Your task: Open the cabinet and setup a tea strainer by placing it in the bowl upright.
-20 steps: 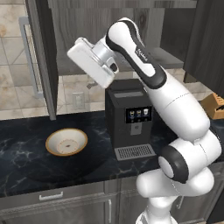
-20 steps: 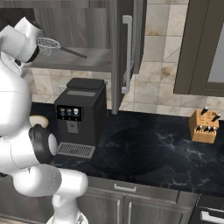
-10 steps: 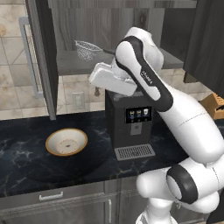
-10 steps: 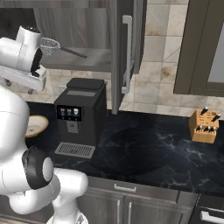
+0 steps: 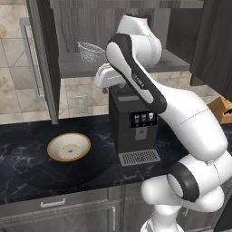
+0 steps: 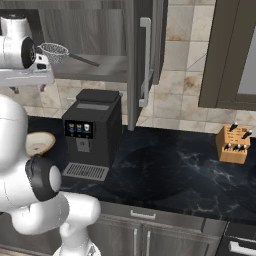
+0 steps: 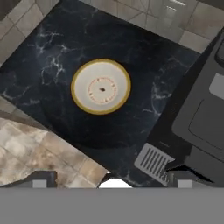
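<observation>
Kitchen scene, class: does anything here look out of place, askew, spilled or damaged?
Nothing looks spilled or damaged. The cabinet doors stand open, which fits the job. The tea strainer sits on the cabinet shelf, its handle pointing sideways. The bowl sits level and empty on the dark counter, beside the coffee machine.

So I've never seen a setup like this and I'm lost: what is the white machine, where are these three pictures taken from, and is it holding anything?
It is a white robot arm in a simulated kitchen. Two pictures come from cameras behind it, left and right; the third looks down from its hand.

The cabinet is open, with the tea strainer on its shelf. The gripper is open and holds nothing.

On the dark counter lie the bowl, a coffee machine and a knife block.
</observation>
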